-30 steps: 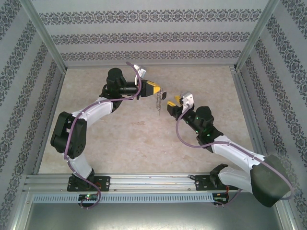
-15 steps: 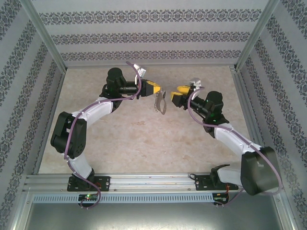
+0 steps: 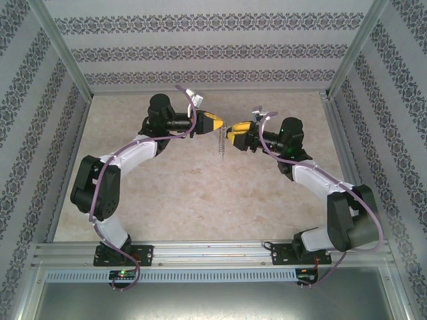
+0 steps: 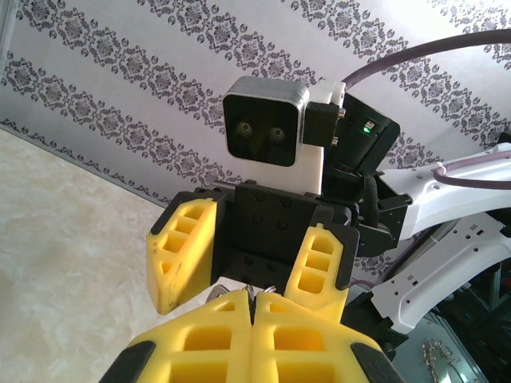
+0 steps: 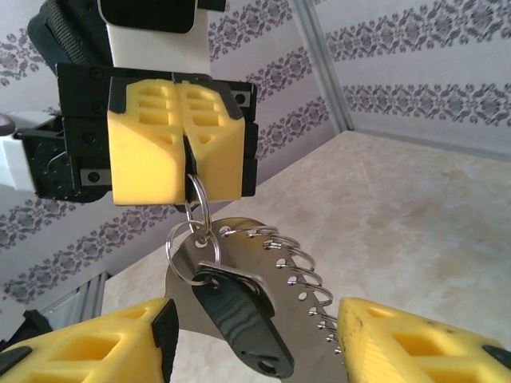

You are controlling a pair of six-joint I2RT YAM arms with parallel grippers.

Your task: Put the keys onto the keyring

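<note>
My left gripper (image 3: 222, 125) (image 5: 188, 179) (image 4: 254, 299) is shut on a small split ring (image 5: 198, 199) at the top of the keyring (image 5: 263, 263) (image 3: 220, 141). The keyring is a silver plate with a row of wire loops along one edge, and it hangs free above the table. A black-headed key (image 5: 239, 315) dangles in front of the plate from a second split ring. My right gripper (image 3: 231, 135) (image 5: 255, 331) (image 4: 251, 271) faces the left one, open. Its yellow fingers (image 5: 88, 351) stand either side of the plate's lower part and are apart from it.
The beige marbled tabletop (image 3: 200, 193) lies below both grippers. Patterned walls (image 3: 213, 50) enclose the back and sides. Metal frame posts (image 3: 63, 53) stand at the corners, and a rail (image 3: 200, 253) runs along the near edge by the arm bases.
My right arm drew back and swung its wrist round, then came in level with the left gripper, close to the hanging keyring. The keyring twisted briefly. The left arm stayed put.
</note>
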